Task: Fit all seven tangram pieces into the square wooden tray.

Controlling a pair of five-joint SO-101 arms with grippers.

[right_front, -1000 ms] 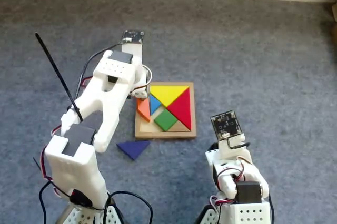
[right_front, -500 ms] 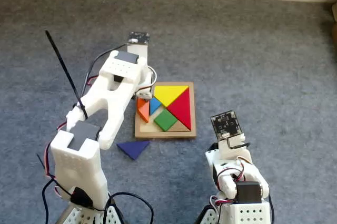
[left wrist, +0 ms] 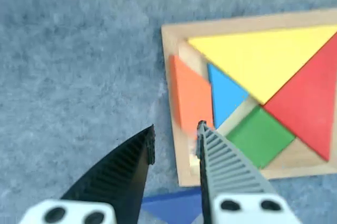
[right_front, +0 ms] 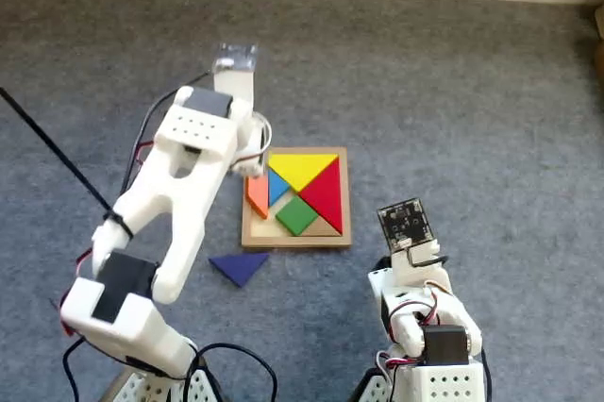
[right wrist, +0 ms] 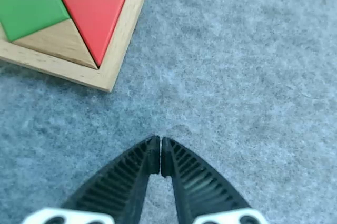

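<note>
The square wooden tray (right_front: 343, 196) holds a yellow triangle (right_front: 300, 169), a red triangle (right_front: 327, 192), a small blue triangle (right_front: 277, 187) and a green square (right_front: 296, 216). An orange parallelogram (left wrist: 192, 98) lies tilted across the tray's left rim (left wrist: 169, 56). A dark blue triangle (right_front: 239, 266) rests on the carpet in front of the tray. My left gripper (left wrist: 176, 129) hovers open just above the orange piece's near end, holding nothing. My right gripper (right wrist: 159, 142) is shut and empty over the carpet beside the tray's near right corner (right wrist: 102, 79).
Grey carpet surrounds the tray on all sides. The left arm (right_front: 175, 194) stretches along the tray's left side. The right arm (right_front: 420, 312) sits low at the front right. Bare wood (right wrist: 58, 40) shows in the tray beside the green square (right wrist: 29, 3).
The left arm has swung slightly left and drawn its gripper back from the orange piece, which stays on the rim. The right arm has not moved.
</note>
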